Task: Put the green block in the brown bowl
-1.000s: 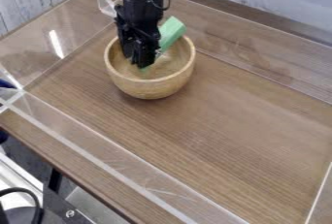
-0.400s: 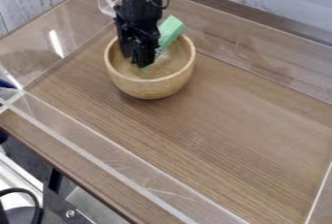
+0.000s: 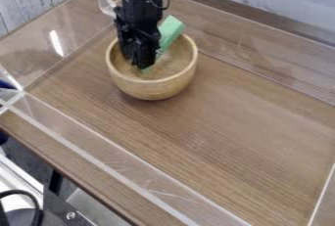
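The black metal robot gripper [image 3: 139, 56] reaches down into the round light-brown wooden bowl [image 3: 153, 87], its jaws closed on the mint-green rectangular block [image 3: 170, 31], which tilts above the bowl's interior; the bowl sits on the brown wooden table [image 3: 233, 122], and no writing is legible

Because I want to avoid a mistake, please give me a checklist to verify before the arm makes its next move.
1. Green block is at the brown bowl, not out on the open table: ok.
2. Bowl stands upright on the table: ok.
3. End effector is over the bowl's inside: ok.
4. Block lies flat on the bowl's bottom: not ok, it looks tilted beside the end effector.
5. End effector has let go of the block: cannot tell, the fingertips are hard to make out.
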Controlling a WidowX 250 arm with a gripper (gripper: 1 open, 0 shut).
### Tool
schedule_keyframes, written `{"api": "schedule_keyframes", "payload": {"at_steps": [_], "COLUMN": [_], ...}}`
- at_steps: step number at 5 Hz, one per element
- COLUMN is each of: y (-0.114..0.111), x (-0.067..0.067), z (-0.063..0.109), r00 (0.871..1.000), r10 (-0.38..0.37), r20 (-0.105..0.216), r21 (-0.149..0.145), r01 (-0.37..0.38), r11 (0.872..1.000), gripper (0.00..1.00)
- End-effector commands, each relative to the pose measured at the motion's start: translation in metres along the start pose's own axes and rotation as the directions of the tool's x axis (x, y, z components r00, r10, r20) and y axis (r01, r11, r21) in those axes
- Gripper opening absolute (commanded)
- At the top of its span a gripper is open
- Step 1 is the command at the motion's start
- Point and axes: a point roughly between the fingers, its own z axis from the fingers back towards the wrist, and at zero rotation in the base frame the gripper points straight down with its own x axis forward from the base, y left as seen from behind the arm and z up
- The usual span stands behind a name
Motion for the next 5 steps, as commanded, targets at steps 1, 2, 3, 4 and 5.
{"api": "schedule_keyframes", "payload": {"at_steps": [1, 2, 3, 4, 5], "y": [0.0112, 0.0094, 0.0075, 0.0054, 0.0033], "x": [0.0101, 0.0117, 0.0132, 0.0150, 0.0165], "z": [0.0189, 0.0171, 0.0153, 0.0146, 0.0147], "r00": [0.998, 0.998, 0.999, 0.999, 0.999], "r10": [0.013, 0.009, 0.004, 0.000, -0.004], "r20": [0.059, 0.056, 0.053, 0.053, 0.053], "r21": [0.040, 0.039, 0.039, 0.038, 0.036], "r01": [-0.016, -0.011, -0.006, -0.002, 0.002], "r11": [0.999, 0.999, 0.999, 0.999, 0.999], "gripper": [0.00, 0.00, 0.00, 0.00, 0.00]}}
